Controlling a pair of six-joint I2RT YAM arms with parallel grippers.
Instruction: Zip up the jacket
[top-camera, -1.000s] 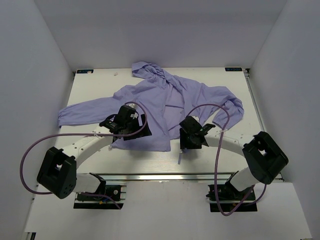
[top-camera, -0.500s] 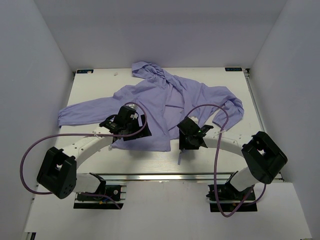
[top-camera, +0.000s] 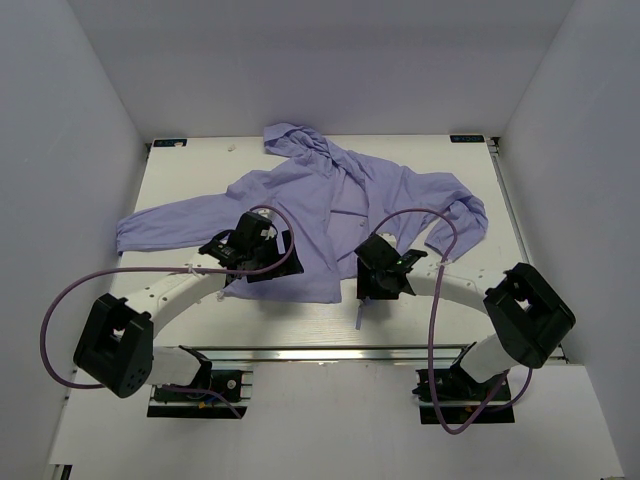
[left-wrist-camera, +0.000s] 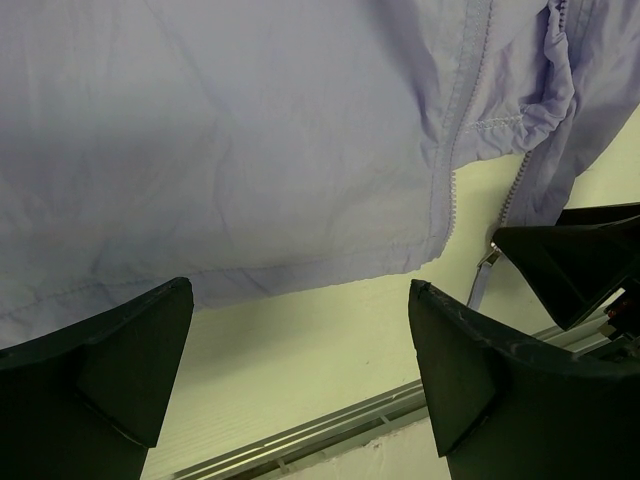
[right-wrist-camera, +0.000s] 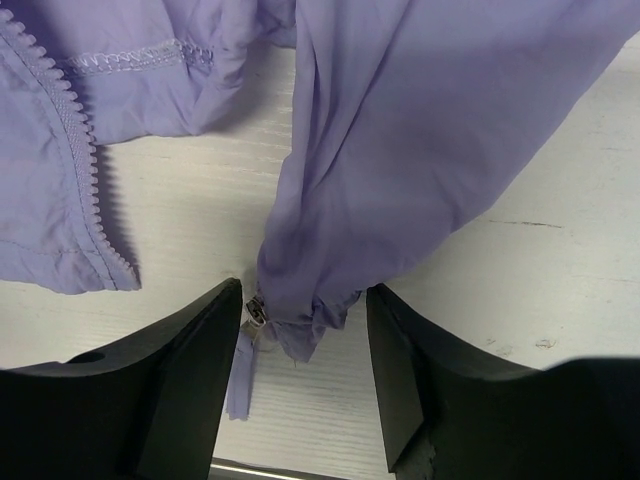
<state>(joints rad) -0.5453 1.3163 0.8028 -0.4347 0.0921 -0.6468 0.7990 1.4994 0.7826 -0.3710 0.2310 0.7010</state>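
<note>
Plainly unzipped, the wrinkled lavender jacket (top-camera: 300, 195) lies flat — left claw (left-wrist-camera: 300, 290) and right claw (right-wrist-camera: 305, 290) both spread apart.

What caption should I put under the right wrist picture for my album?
Open right end effector straddling a corner of the purple jacket and its zipper pull on a white table.

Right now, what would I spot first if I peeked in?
A big lavender jacket lies spread on the white table, its front zipper undone. At its near hem the left fingers hang open above one front corner, and the right fingers sit open either side of the other corner, beside the zipper pull.
</note>
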